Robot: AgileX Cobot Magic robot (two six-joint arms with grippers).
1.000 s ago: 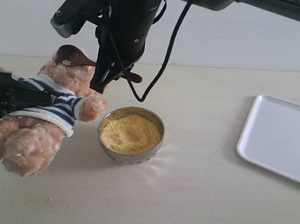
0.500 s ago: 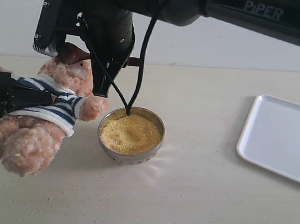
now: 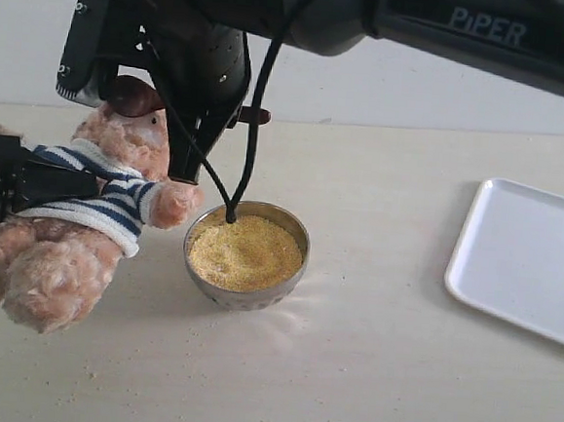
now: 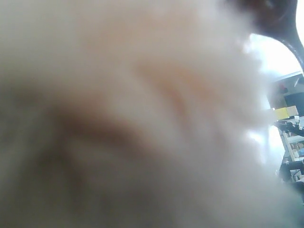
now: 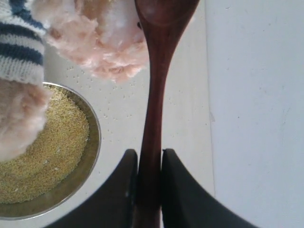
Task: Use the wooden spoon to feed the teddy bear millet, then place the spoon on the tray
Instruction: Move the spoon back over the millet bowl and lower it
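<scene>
The teddy bear (image 3: 118,183) leans at the left of the table, and the black left gripper (image 3: 10,185) is shut round its striped torso. Blurred fur (image 4: 142,95) fills the left wrist view. My right gripper (image 5: 149,154) is shut on the handle of the wooden spoon (image 5: 154,95). The spoon's bowl (image 3: 135,96) sits against the bear's head. Millet (image 3: 245,252) fills the metal bowl (image 3: 295,271) beside the bear's paw. The white tray (image 3: 527,260) lies at the far right.
A black cable (image 3: 248,140) hangs from the right arm down to the metal bowl's rim. Loose grains (image 5: 114,109) are scattered on the table around the bowl and in front of the bear.
The right arm has swung left and nearer the camera. The spoon's bowl has risen slightly against the bear's head. The bear, metal bowl and tray have not moved.
</scene>
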